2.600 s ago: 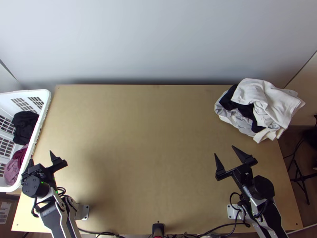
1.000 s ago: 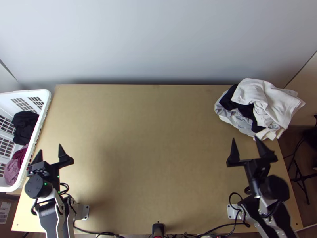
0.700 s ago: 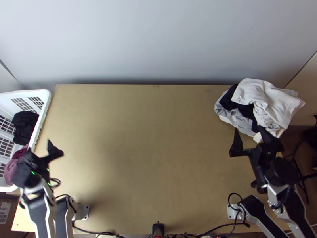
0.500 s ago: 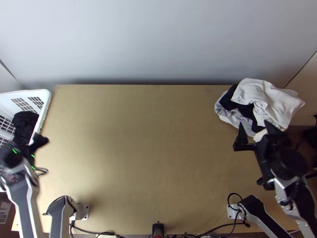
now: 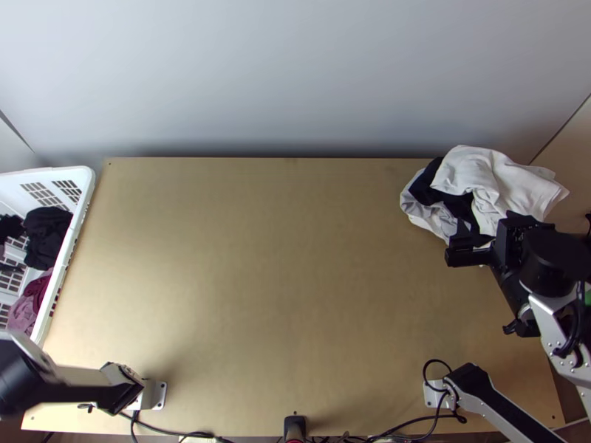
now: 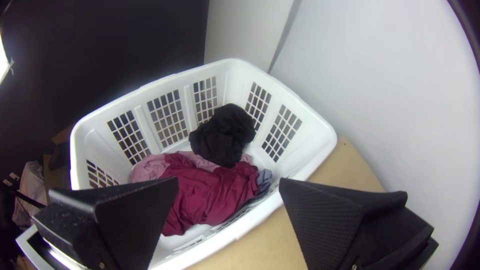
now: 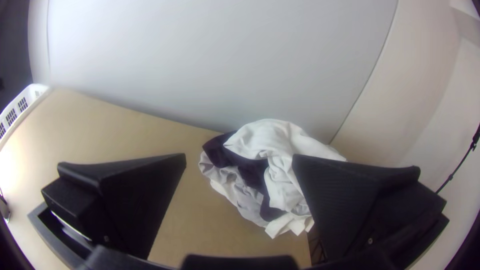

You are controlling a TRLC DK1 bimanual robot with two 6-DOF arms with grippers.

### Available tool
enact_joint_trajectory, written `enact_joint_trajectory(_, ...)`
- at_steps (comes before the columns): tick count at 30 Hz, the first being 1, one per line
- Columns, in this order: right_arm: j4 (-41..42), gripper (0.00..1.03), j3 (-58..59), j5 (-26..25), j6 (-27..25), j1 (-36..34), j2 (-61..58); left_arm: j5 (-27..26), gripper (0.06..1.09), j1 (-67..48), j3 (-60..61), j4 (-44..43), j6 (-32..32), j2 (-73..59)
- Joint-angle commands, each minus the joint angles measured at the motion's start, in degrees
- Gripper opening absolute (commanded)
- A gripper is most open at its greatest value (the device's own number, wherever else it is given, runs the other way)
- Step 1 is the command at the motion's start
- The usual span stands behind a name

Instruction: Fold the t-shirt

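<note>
Both wide open and empty, my left pincer [image 5: 16, 253] hangs over the white basket [image 5: 87, 181], my right pincer [image 5: 484, 218] near bunched clothes [image 5: 473, 170] at the desk's [image 5: 295, 295] far right.

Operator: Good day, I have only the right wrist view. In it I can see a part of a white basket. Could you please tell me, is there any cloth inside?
Observer: Yes, the left wrist view shows a bunched black cloth in the white basket, next to a dark red cloth.
Operator: Thank you. And the left gripper, is it open or closed, please?
Observer: It is open: in the left wrist view its two fingers stand wide apart.
</note>
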State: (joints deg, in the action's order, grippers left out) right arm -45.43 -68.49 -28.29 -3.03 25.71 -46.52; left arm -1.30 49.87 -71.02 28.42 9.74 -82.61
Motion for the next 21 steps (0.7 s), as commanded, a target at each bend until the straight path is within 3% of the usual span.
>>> enact_joint_trajectory(1, -6.8, 0.99, -6.0, -0.1, -1.1, 0.4, -3.9, -0.4, 1.04, 3.5, -17.1, 5.3, 0.9, -21.5)
enact_joint_trajectory(7, -12.9, 0.99, -8.4, 0.0, -4.2, 2.3, -7.0, -0.1, 1.04, 5.0, -28.9, 13.7, -0.4, -38.8)
enact_joint_trajectory(21, -15.6, 0.99, -11.3, 0.1, -6.0, 2.7, -11.8, 5.3, 1.04, 6.7, -38.8, 10.0, -2.2, -60.3)
